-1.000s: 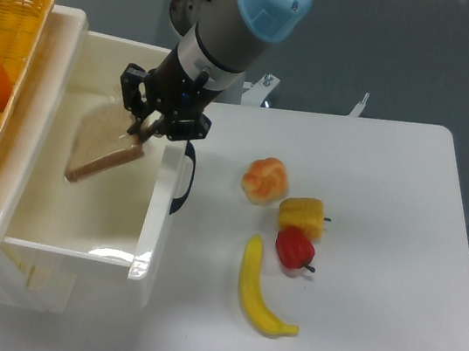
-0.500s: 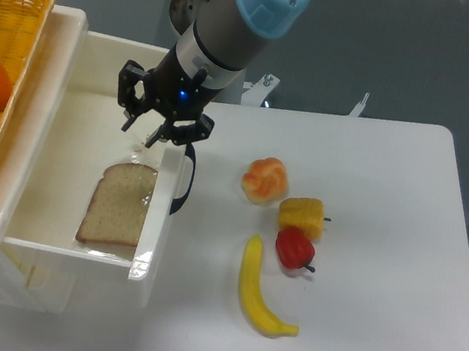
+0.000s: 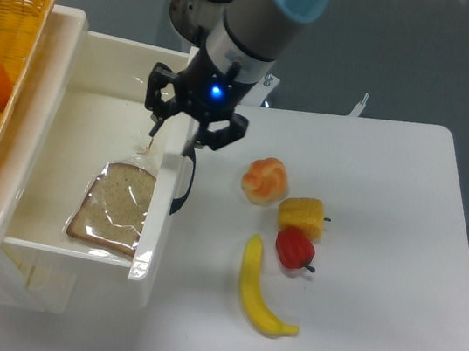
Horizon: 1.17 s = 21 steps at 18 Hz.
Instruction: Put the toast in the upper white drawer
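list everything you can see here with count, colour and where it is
toast: 1, pale with brown crust, in clear plastic, lying flat inside the upper white drawer
upper white drawer: 1, white, dark handle, left, open
wicker basket: 1, yellow, far left, holds food
bun: 1, orange-white, table centre
corn: 1, yellow, right of bun
pepper: 1, red, below corn
banana: 1, yellow, front
table: 1, white
gripper: 1, black, open, above the drawer's front edge
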### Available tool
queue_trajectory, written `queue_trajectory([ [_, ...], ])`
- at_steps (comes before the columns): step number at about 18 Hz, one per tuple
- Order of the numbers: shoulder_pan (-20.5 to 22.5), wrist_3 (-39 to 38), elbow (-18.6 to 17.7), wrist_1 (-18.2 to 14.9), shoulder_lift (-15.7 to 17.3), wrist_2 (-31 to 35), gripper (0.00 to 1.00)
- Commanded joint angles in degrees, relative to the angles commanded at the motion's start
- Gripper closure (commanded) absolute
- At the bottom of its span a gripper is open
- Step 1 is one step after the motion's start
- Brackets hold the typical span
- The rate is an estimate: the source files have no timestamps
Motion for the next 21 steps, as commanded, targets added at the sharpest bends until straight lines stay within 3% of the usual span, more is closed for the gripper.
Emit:
queue_trajectory([
  [2, 1.0, -0.1, 0.0, -0.1, -0.1, 0.1, 0.02],
  [3, 1.1, -0.1, -0.2, 0.0, -0.1, 0.2, 0.00],
  [7, 2.8, 0.4, -0.1, 1.6, -0.6, 2.1, 0.00],
  [11, 2.9, 4.4, -0.3, 8.0, -1.0, 6.7, 0.00],
  [17, 3.1, 18.0, -2.5, 8.7, -1.1, 21.2, 0.00],
  [21, 3.6, 19.8, -3.1, 8.8, -1.1, 23.4, 0.00],
])
